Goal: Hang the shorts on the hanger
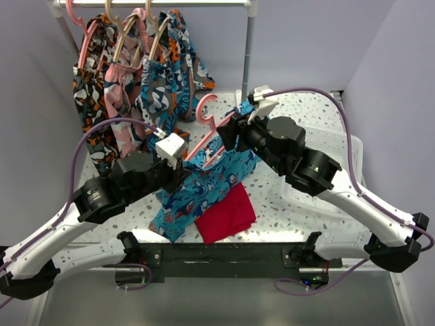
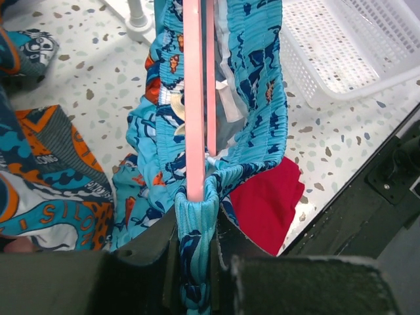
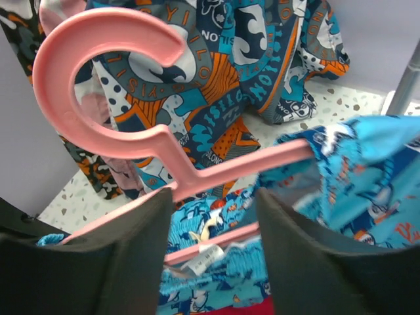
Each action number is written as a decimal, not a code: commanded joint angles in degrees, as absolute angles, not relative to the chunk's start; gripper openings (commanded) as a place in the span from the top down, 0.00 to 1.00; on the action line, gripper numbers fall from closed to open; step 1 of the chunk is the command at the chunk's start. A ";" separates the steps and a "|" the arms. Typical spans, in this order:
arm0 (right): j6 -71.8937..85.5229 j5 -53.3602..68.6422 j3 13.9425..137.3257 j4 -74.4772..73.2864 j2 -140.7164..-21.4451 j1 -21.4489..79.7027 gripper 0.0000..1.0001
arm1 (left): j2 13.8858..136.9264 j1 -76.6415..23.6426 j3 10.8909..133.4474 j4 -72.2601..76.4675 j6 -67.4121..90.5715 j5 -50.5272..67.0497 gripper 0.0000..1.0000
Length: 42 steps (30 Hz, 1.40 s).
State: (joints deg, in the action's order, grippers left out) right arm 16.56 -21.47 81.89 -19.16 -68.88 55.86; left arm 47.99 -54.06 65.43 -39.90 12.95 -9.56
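The speckled surface point(image 1: 272, 204) carries the whole job, with a rail point(image 1: 156, 3) at its far edge from which darker patterned shorts point(image 1: 156, 81) are hung, and a white basket point(image 2: 341, 39) lies to the right. The shorts point(image 1: 204, 187) are held up near the middle of the surface. Their upper part is lifted between the two arms, while their lower part trails down onto the surface beside a red cloth point(image 1: 228, 214). The hanger point(image 3: 105, 146) is threaded inside the waistband. In the left wrist view its pink bar runs down through the opening, and the gathered band is wrapped round its near end. The task is judged well advanced. The near shoulder appears seated, whereas the far side of the band is not clearly shown over the other end and may remain to be settled. The left tool point(image 2: 197, 275) is pressed together, pinching the waistband at that near end. The right tool point(image 3: 213, 262) is spread just below the hook, and nothing is seen clamped between its fingers. On the hung shorts, print fragments such as "SILON" can be made out, but no whole word is certain. A small white tag point(image 3: 197, 264) is seen inside the waistband, and its print cannot be read.
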 commanded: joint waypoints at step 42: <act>31.55 -21.62 70.23 -24.43 -69.18 42.80 0.13 | 63.79 -54.05 97.20 -48.79 18.55 -35.76 1.00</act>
